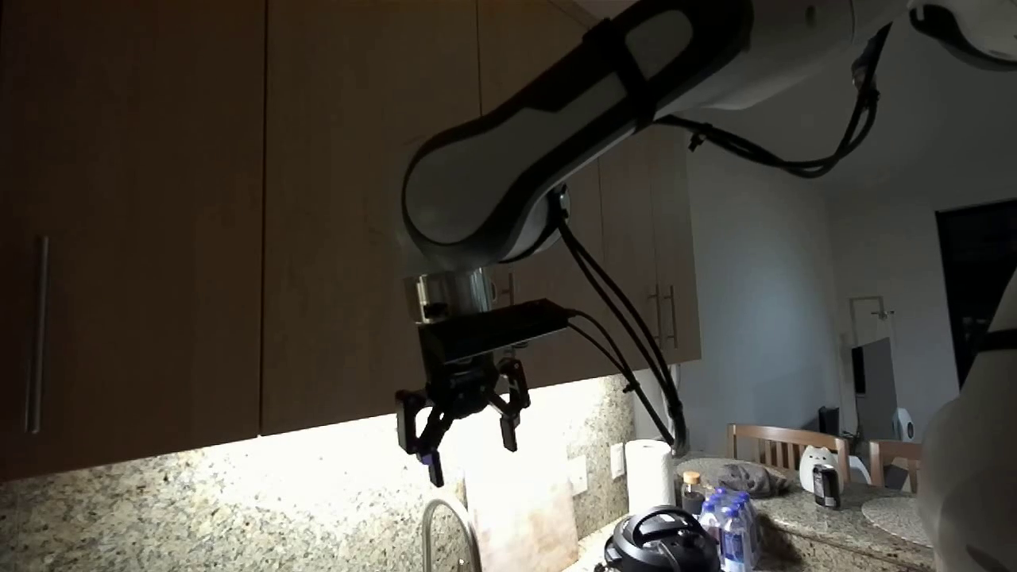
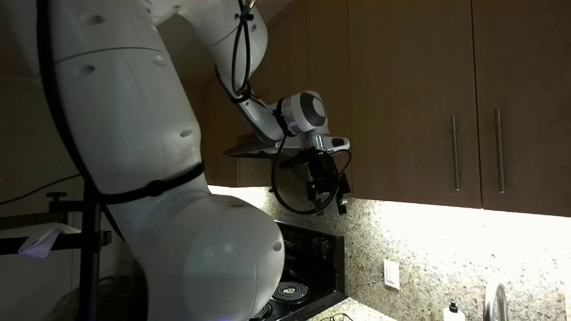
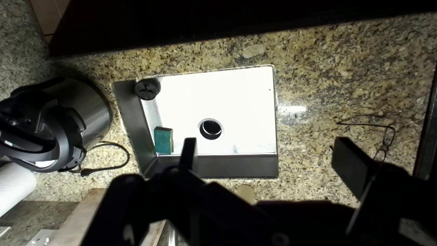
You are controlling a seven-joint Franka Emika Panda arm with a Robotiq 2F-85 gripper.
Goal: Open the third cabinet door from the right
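Fingers (image 3: 351,167) spread wide, nothing between them, aimed down toward the sink (image 3: 239,102): likely a ready pose, not yet a reach. Third cabinet door from the right (image 1: 552,278): just right of centre in an exterior view, shut; dim light, and the arm (image 1: 508,175) crossing in front, leave my count a little unsure. Its bar handle (image 1: 511,287) runs upright, set low, presumably so it can be reached from below. To hook it, fingers should swing level and straddle it. Sponge (image 3: 163,140), left of centre in the wrist view, sits in a sink corner, probably to drain.
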